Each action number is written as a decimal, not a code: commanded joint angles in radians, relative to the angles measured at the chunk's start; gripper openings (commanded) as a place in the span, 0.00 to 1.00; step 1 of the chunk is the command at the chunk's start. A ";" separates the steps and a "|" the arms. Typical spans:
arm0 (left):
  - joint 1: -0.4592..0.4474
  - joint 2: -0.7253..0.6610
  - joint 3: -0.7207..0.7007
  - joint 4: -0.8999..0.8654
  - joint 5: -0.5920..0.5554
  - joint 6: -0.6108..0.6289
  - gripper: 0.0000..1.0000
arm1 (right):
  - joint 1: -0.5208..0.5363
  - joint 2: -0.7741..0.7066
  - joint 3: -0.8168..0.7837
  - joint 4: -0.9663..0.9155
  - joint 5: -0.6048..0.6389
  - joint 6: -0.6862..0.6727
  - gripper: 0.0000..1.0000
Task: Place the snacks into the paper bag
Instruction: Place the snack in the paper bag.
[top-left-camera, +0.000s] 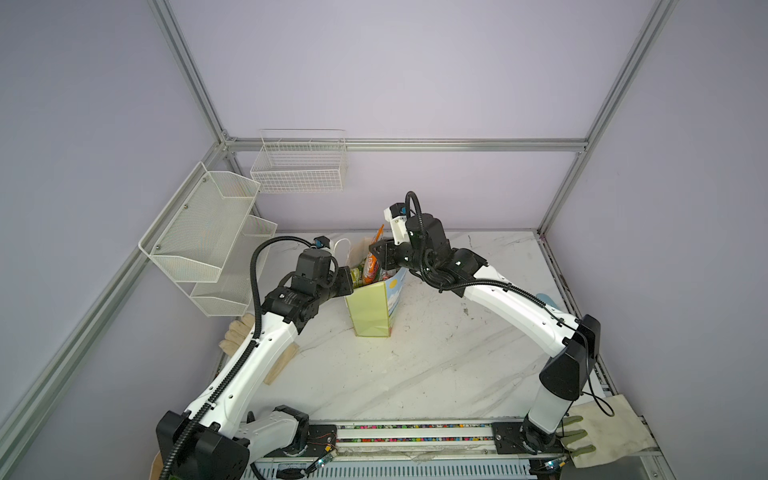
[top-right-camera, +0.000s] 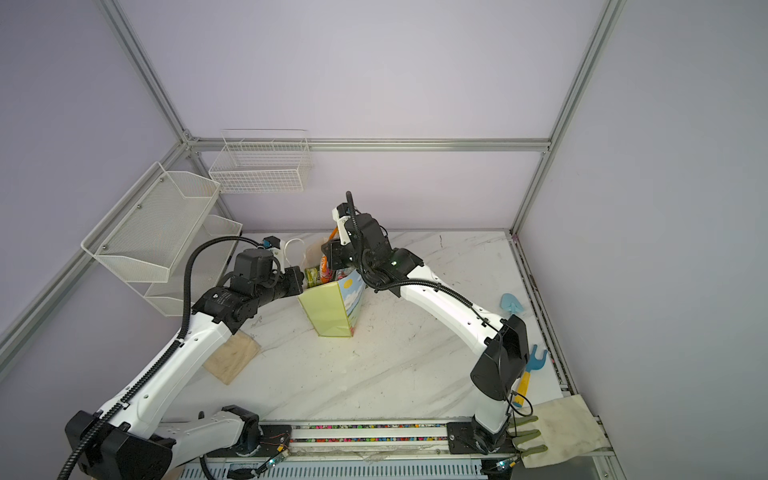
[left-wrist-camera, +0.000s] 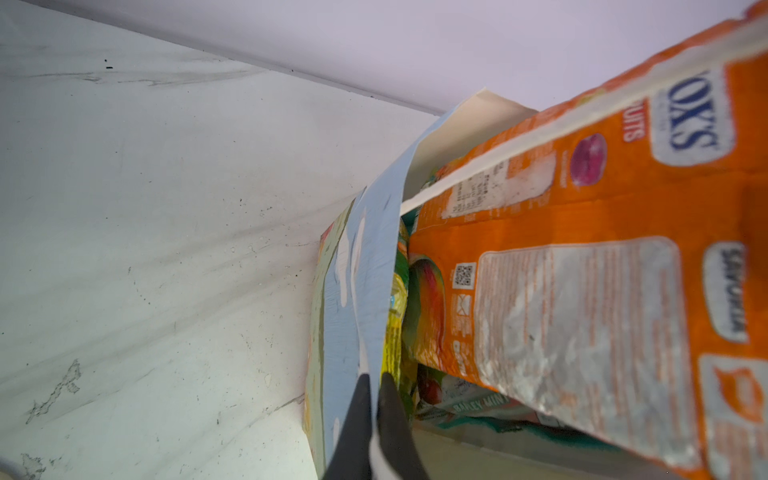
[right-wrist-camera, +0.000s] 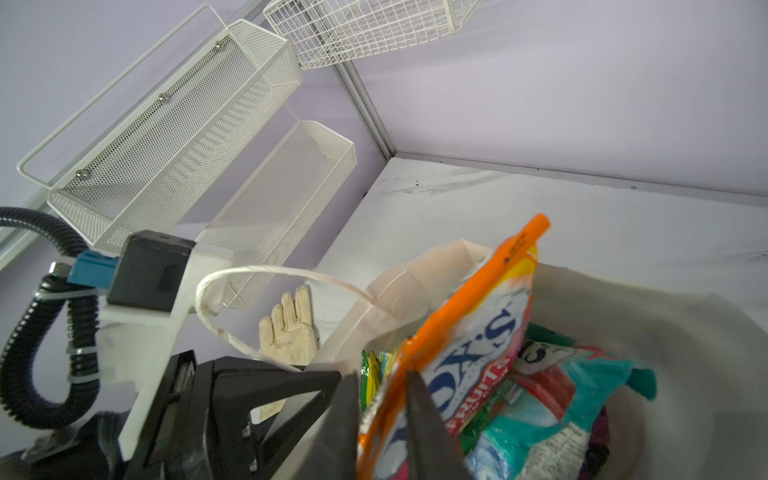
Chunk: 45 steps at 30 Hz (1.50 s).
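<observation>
In both top views, locate the paper bag (top-left-camera: 374, 309) (top-right-camera: 328, 309) upright on the table (top-left-camera: 415, 365), left gripper (top-left-camera: 351, 284) at its rim.
In the left wrist view, note fingers (left-wrist-camera: 361, 399) pinched together on the bag wall.
In the right wrist view, note the right gripper (right-wrist-camera: 382, 384), fingers apart either side of the orange packet (right-wrist-camera: 469, 332) protruding from the bag; teal packets (right-wrist-camera: 590, 382) deeper inside

My tally, everything placed off the one paper bag (top-left-camera: 370, 311).
Inside it I can separate four: one orange packet (right-wrist-camera: 457, 332), one green packet (right-wrist-camera: 371, 374), one teal packet (right-wrist-camera: 590, 382), one purple packet (right-wrist-camera: 598, 432); can't tell if there's a second teal. Outside it: one cream glove (top-left-camera: 237, 332), one green-fingered glove (top-right-camera: 528, 435), one toy shovel (top-right-camera: 511, 303), one toy rake (top-right-camera: 524, 382), one wire basket (top-left-camera: 299, 174), one two-tier mesh rack (top-left-camera: 195, 232).
</observation>
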 joint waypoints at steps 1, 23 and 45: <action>0.013 -0.044 0.009 0.049 -0.024 0.027 0.00 | -0.003 -0.047 0.015 0.025 0.013 -0.010 0.52; 0.015 -0.023 0.110 0.030 -0.023 0.047 0.23 | -0.002 -0.135 0.041 -0.153 0.250 0.055 0.66; 0.056 0.006 0.278 -0.009 -0.060 0.118 0.50 | -0.055 -0.184 -0.107 -0.090 0.159 0.094 0.71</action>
